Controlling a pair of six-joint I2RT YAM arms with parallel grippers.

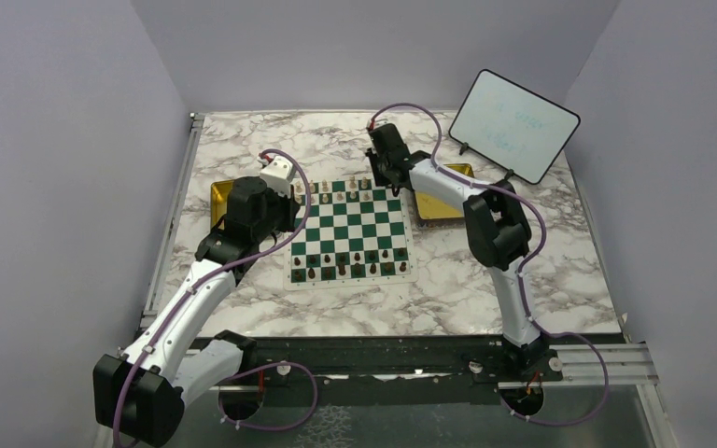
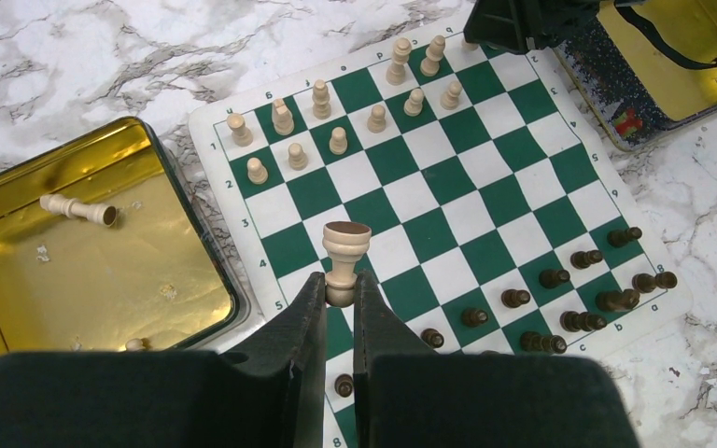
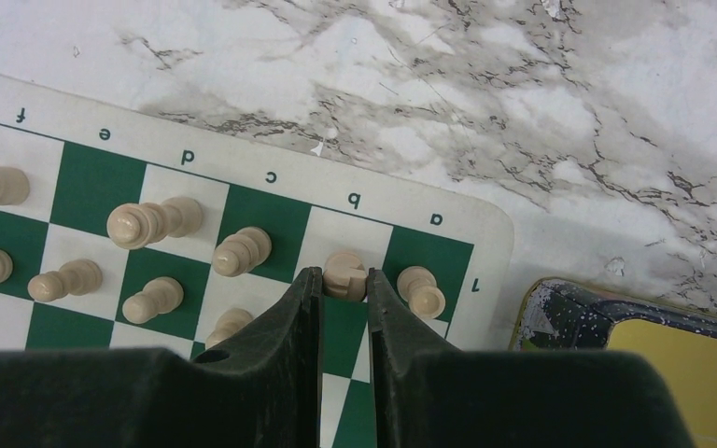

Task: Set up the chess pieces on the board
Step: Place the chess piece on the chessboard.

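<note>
Near the h-side edge of the board, over its middle rows: cream chess piece, with a wide, dark felted base. Held upright, long axis rising almost straight from the squares, head end pinched between the fingers of the left gripper, which is closed on it. Cannot tell whether lifted clear of the mat or touching it.

From this pincer, home rows of the cream pieces straight ahead, beyond the fingertips, toward the far edge. Dark pieces at the lower right of the wrist view, well apart. One green square in the back row, between two cream figures, seemingly unoccupied. Likely the goal, though only as a judgement. Coming move therefore probably a forward carry along the fingers' own direction, piece kept vertical, then a lowering between close neighbours, with some risk of knocking them.

At the other corner of the same back row, second cream piece on the b square, just beside the corner piece, clamped upright by the right gripper. Right arm nearer to that a-b corner, left arm nearer to the h side.

Beside the board on the left, gold tray, holding at least two cream pieces.
</note>
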